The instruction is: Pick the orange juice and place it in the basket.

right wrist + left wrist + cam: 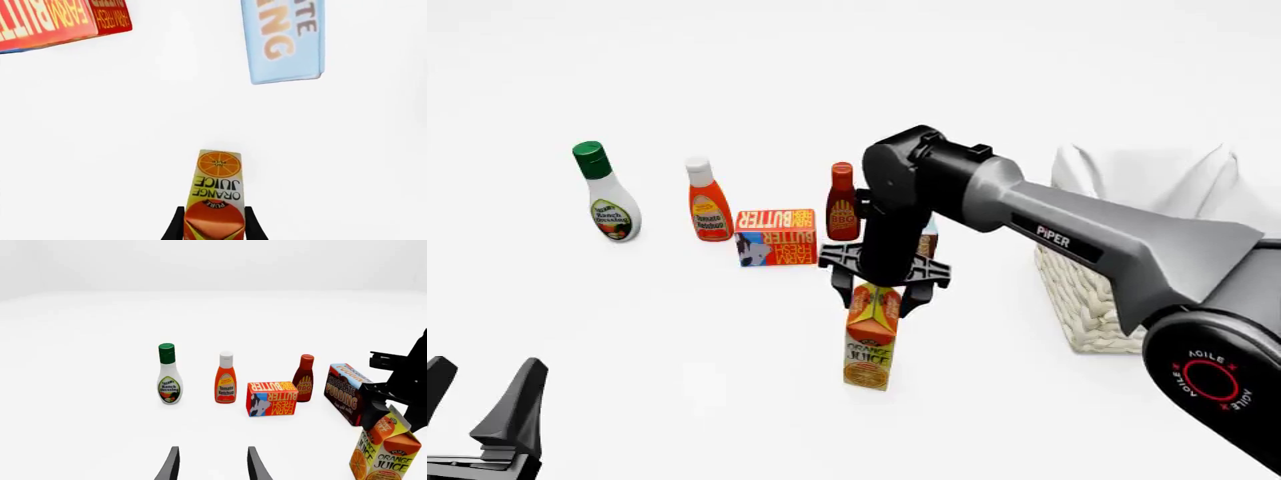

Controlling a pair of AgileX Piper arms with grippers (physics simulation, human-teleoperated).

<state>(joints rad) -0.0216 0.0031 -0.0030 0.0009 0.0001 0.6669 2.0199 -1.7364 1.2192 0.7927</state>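
Orange juice [870,345]: upright on the table, in front of the butter box [775,237].
Right gripper [881,297]: fingers clasp the carton's gabled top; its wrist view confirms this.
Left gripper [212,465]: fingers spread, empty.
Basket [1094,310]: right of the carton, front view only.

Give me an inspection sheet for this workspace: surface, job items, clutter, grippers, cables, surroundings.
Surface: plain white table, no marks seen.
Job's things: orange juice carton upright, near the middle of the table; basket at the right in the front view, white cloth lining, partly hidden by the right arm.
Clutter: ranch dressing bottle, ketchup bottle, butter box, BBQ sauce bottle in a row behind the carton; pudding box beside them.
Grippers: right gripper straddles the carton's gable top, fingers on both sides; contact cannot be confirmed. Left gripper open, holding nothing, low at the near left.
Cables: nothing seen.
Surroundings: blank white background, nothing seen.
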